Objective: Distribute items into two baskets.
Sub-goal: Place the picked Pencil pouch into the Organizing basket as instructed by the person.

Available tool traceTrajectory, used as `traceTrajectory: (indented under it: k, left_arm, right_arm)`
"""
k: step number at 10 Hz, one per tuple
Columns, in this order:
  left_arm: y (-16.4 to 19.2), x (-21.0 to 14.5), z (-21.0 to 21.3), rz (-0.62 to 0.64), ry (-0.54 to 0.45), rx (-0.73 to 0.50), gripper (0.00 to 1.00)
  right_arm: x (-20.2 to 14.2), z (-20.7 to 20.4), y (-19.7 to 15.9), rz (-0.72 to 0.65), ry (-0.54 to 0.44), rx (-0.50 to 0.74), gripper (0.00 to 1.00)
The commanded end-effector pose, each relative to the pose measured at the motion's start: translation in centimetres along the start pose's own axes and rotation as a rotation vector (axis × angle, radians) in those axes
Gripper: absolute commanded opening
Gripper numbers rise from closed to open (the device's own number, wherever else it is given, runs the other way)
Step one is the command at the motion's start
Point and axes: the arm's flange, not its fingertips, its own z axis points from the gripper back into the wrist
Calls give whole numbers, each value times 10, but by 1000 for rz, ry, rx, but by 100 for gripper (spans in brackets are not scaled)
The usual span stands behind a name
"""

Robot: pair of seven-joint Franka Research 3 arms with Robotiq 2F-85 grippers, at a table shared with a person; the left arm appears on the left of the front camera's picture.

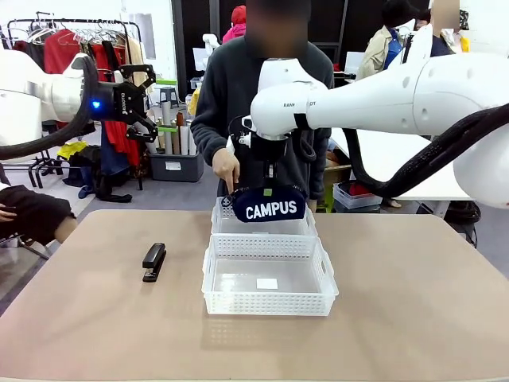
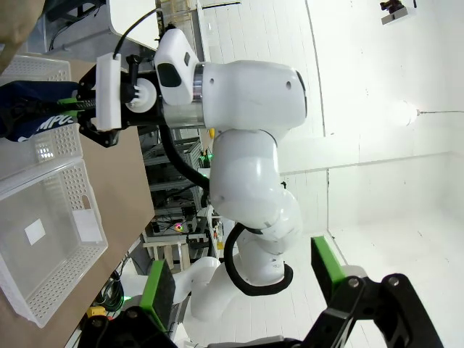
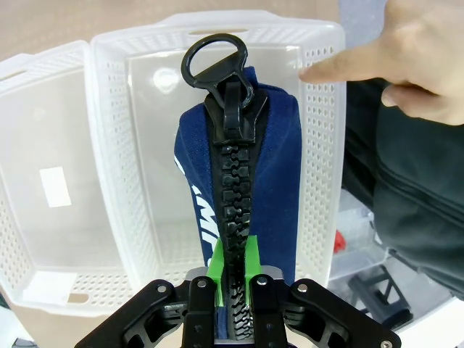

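A brown table (image 1: 413, 302) stands in a busy workroom, with a clothes rack (image 1: 71, 36) far behind on the left. The stapler (image 1: 153, 262) lies toward the table's left edge, well apart from the two baskets at the middle. The near basket (image 1: 269, 301) is empty and touches the far basket (image 1: 221, 216). A person's hand (image 1: 227, 171) points at the far basket's rim. The pouch (image 1: 269, 205) hangs over that basket.

The pinch is narrow, on the middle of the zip alone, so the pouch could swing or slip. Let go off-centre, it may drape over the wall between the baskets or brush the pointing hand.

The left fingers (image 1: 145, 127) are spread wide, raised over the table's left side and holding nothing. The right fingers (image 3: 216, 267) are pressed together on the pouch's zip.
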Motion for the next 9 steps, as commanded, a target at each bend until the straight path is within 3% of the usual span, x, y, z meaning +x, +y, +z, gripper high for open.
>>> traceTrajectory:
  k: [1, 9]
  left_arm:
    - [-1, -2, 1, -4, 0, 6, 100]
    - [-1, -2, 1, -4, 0, 6, 100]
  right_arm:
    - [3, -5, -17, 24, -2, -23, 0]
    - [1, -44, -33, -31, -5, 35, 0]
